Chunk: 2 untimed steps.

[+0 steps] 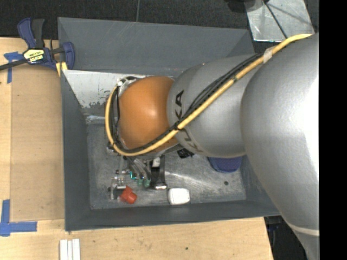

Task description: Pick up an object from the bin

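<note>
Seen from above the bin [76,199]: arm [260,107] reaches in from the right, orange cover [142,110] at the wrist hanging over the floor's left half; gripper [138,184] is low, close to the floor, towards the near wall; open or closed, cannot tell from here, and nothing can be seen in its grasp. Nearest thing: small red piece [128,196], rounded, lying on the floor just beside the gripper on its near-left side, close to the near wall; touching the gripper or not, can't say. White block [179,196], rounded corners, lies near it to the right, apart from it; blue thing [225,164] sits further right, mostly hidden under the arm. Handling, est. only: red piece is prob. light, hard plastic, smooth, so liable to slip or skid away if nudged off-centre; not fragile by the look of it. Recommended hold: across its narrowest width, centred, approx. mid-height, approach straight down; near wall leaves little room on that side, so align the closing direction along the wall, not towards it. White block is the alt. candidate: flatter sides, more clearance round it, prob. easier to seat squarely.
</note>
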Each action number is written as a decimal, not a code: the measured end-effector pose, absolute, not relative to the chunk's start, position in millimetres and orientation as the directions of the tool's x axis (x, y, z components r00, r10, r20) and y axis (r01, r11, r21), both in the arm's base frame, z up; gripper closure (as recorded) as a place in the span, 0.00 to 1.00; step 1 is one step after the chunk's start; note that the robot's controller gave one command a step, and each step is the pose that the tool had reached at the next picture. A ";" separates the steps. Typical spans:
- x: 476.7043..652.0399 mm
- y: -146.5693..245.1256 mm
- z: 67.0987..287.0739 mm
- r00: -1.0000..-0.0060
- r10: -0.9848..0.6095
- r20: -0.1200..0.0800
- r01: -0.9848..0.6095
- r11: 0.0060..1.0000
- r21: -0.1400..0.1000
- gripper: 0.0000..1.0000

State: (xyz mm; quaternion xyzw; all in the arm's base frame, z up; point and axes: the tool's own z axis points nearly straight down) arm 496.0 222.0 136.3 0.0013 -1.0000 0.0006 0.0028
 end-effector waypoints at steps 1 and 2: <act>485.2 174.9 73.5 -0.995 0.102 -0.007 0.102 0.995 0.006 0.00; 487.9 178.1 100.9 -0.958 0.287 -0.004 0.287 0.958 0.003 0.00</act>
